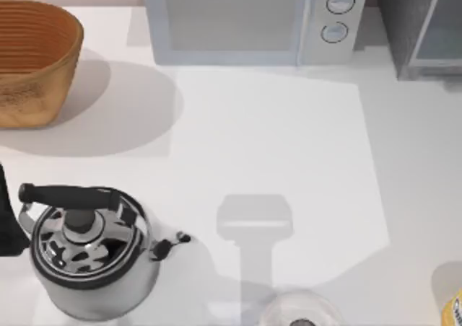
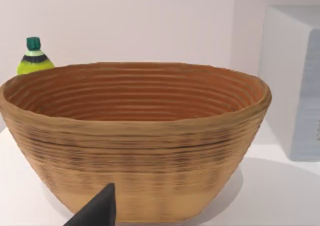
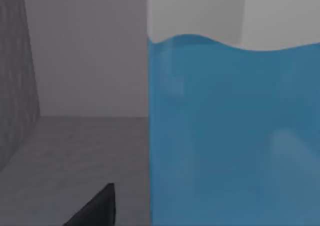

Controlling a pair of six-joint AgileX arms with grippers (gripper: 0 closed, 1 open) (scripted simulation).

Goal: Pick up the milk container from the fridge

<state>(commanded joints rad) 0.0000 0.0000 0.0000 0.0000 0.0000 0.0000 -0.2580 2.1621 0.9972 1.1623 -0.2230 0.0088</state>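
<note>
Milk carton (image 3: 232, 131) standing close before the right wrist camera, on the grey floor of the fridge (image 3: 60, 151), not yet lifted; finger state impossible to tell.

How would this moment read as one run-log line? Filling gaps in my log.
right gripper: inside fridge, close beside milk container | left gripper: facing basket

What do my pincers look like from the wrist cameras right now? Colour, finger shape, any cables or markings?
In each wrist view a single fingertip shows: the left pincer's fingertip and the right pincer's fingertip are both matte dark grey to black, wedge-shaped and tapering to a point. No cables or markings can be seen on either.
</note>
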